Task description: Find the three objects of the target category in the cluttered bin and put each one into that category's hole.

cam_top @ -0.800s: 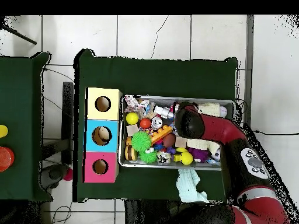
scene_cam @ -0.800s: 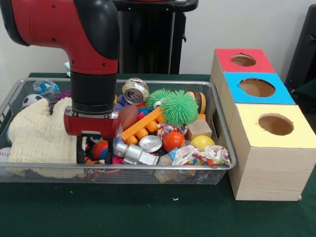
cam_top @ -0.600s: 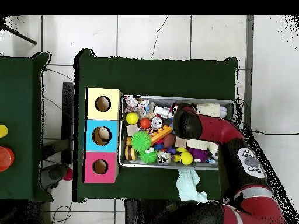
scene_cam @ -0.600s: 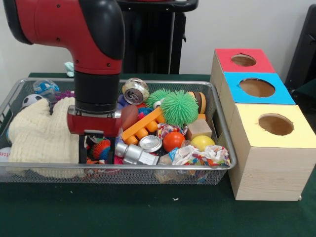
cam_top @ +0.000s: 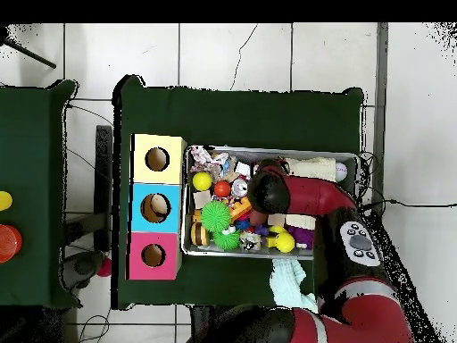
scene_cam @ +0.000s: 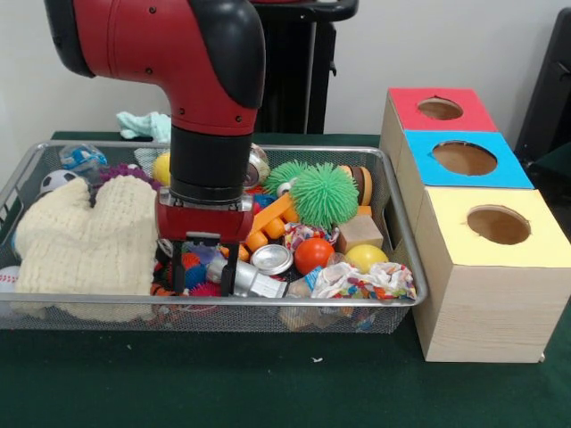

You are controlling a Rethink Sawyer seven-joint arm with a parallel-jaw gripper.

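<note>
We see the red and black gripper [scene_cam: 206, 265] has slid sideways off the cream knitted cloth [scene_cam: 85, 236] toward the middle of the wire mesh bin [scene_cam: 406, 259]. Its jaws hang apart, holding nothing, straddling the spiky balls beside the silver metal cylinder [scene_cam: 243, 278], which lies flat, long axis along the bin's near edge.

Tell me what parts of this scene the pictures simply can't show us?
- Front view: the tool dips among toys in the wire bin; whether it grips anything is unclear.
- Overhead view: the red arm covers the bin's middle.
- Both views: the insides of the three box holes stay dark.
</note>
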